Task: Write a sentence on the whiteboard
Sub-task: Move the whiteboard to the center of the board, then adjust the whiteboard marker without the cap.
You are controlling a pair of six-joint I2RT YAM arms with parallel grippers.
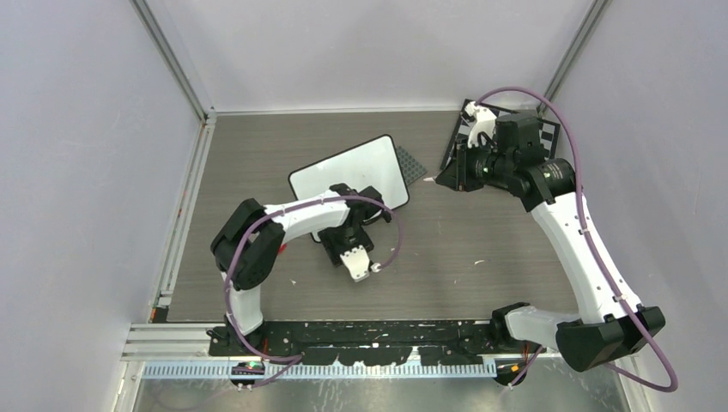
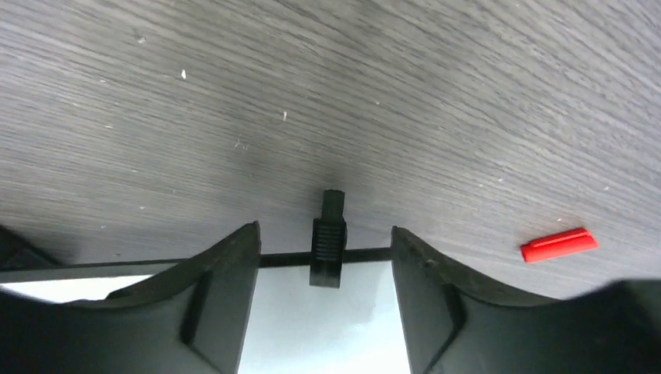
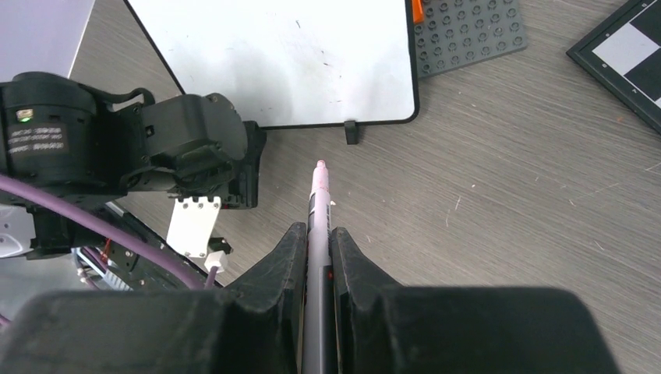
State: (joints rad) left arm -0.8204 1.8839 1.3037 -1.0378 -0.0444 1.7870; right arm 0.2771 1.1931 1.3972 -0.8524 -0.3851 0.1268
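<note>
Progress: pretty much zero. The whiteboard (image 3: 288, 54) is blank apart from a few faint specks, and there's no sentence on it anywhere I can see.
Prep: looks sorted. The marker (image 3: 316, 222) has a bare pinkish tip, and a red cap (image 2: 559, 245) lies by itself on the surface (image 2: 312, 93) (I'm guessing it's the marker's cap).
Left to do: all of the writing, every word.
Right fingers (image 3: 282, 265): pressed in on the marker barrel from both sides. The tip points at the board's near edge but stops short of it, over bare wood grain. The tip isn't touching down.
Left fingers (image 2: 222, 304): spread wide, one on each side of the small black foot (image 2: 327, 241) on the board's rim. They aren't squeezing anything as far as the wrist view shows; my guess is they're there to steady the board.
Where the board is: flat on the surface around the middle, turned at an angle, with the left arm at its near edge.
Neighbours: a grey studded baseplate (image 3: 468, 35) sits right against one side of the board. The chessboard (image 3: 623, 62) is further out and not involved.
Containers: none in view, so nothing to report inside anything. There's an orange bit (image 3: 418, 9) at the baseplate's edge, too cropped to name.
</note>
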